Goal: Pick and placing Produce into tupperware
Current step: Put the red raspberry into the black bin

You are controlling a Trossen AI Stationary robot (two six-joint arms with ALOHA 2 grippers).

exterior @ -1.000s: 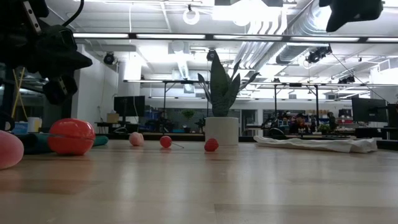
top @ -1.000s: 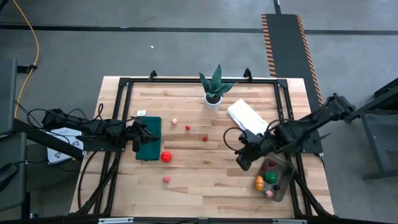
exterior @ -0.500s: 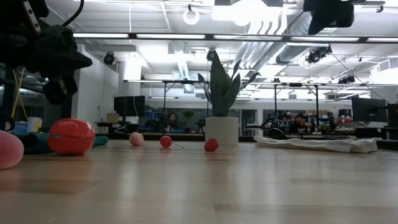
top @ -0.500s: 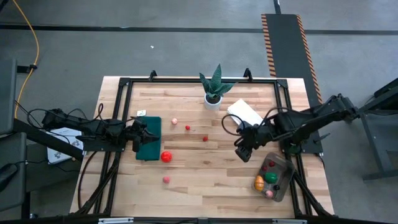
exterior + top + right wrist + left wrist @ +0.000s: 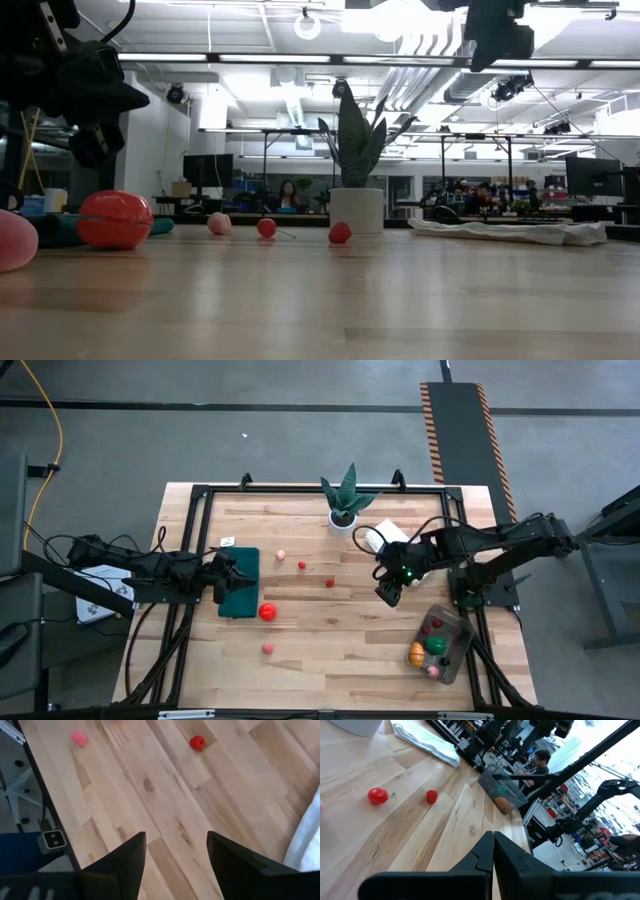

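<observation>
Open-plan robotics lab: exposed ceiling ducts [image 5: 430, 60], strip lights, equipment benches [image 5: 480, 215], seated person [image 5: 290, 195] beyond the wooden table [image 5: 320, 650].

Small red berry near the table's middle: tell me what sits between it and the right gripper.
Nothing visible. The right gripper, open and empty, hangs above bare wood; the berry lies beyond it toward the left arm, with only tabletop between.

My arm hides part of the green mat [image 5: 240, 585]. The pink ball [image 5: 12, 240] is cut off.

Bare table [image 5: 330, 630] mid-board — plant [image 5: 345, 500] and cloth [image 5: 385, 538] crowd the far edge.
</observation>
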